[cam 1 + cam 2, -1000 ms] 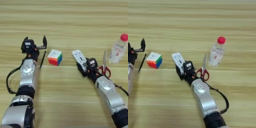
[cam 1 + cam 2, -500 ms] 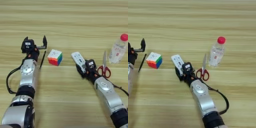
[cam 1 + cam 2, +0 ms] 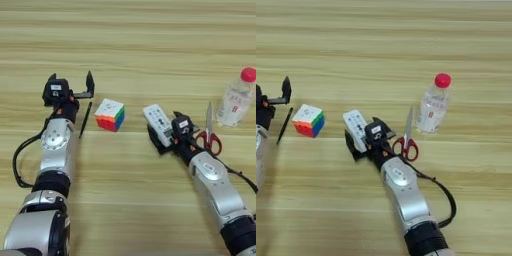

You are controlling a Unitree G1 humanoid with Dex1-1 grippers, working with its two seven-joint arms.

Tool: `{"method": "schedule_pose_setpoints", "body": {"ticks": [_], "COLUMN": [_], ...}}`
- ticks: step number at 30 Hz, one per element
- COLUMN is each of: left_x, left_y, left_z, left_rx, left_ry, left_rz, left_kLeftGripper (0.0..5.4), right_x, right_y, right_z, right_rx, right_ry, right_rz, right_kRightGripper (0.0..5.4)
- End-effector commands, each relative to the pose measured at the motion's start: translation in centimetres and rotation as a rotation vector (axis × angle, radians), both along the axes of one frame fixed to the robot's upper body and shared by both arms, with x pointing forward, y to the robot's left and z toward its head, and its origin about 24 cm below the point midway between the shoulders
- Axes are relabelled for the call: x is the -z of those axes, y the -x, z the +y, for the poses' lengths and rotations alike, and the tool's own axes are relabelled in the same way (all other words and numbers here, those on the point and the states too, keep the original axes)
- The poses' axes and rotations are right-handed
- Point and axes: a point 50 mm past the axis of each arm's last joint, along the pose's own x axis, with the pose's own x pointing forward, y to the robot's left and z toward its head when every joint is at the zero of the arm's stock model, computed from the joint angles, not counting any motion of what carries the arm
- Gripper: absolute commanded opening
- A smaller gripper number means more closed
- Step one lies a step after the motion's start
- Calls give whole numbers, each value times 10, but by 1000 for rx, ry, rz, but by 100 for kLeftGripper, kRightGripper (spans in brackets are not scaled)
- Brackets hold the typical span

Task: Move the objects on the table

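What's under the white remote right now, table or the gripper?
The right gripper is opening around the white remote: one black finger shows at its lower left edge, another at its right. The remote covers whatever lies beneath it on the table.

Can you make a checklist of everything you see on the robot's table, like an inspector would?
Surface: wooden table, light yellowish, striped grain.
Job's things: puzzle cube; white remote; red-handled scissors, blades pointing away; clear bottle with red cap, upright; black pen left of the cube.
Clutter: nothing seen.
Grippers: left gripper open, above the pen's far end; right gripper opening around the remote.
Cables: black cable along the right arm, another by the left arm.
Surroundings: nothing seen.
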Motion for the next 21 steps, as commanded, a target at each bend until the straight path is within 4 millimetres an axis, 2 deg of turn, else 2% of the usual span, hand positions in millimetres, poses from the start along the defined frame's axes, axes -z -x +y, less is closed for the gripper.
{"method": "schedule_pose_setpoints", "body": {"ticks": [1,9,21], "left_x": [-3,-2,-2], "left_y": [-2,-3,-3], "left_z": [-4,-5,-6], "left_rx": [8,9,9], "left_ry": [-10,-9,-9], "left_rz": [-14,-11,-9], "left_kLeftGripper": [540,540,540], "right_x": [-9,-20,-69], "right_y": [-5,-7,-1], "right_z": [-4,-11,-30], "right_rx": [11,28,77], "right_ry": [-27,-31,-70], "right_rz": [-61,-137,-349], "right_kRightGripper": [536,536,536]}}
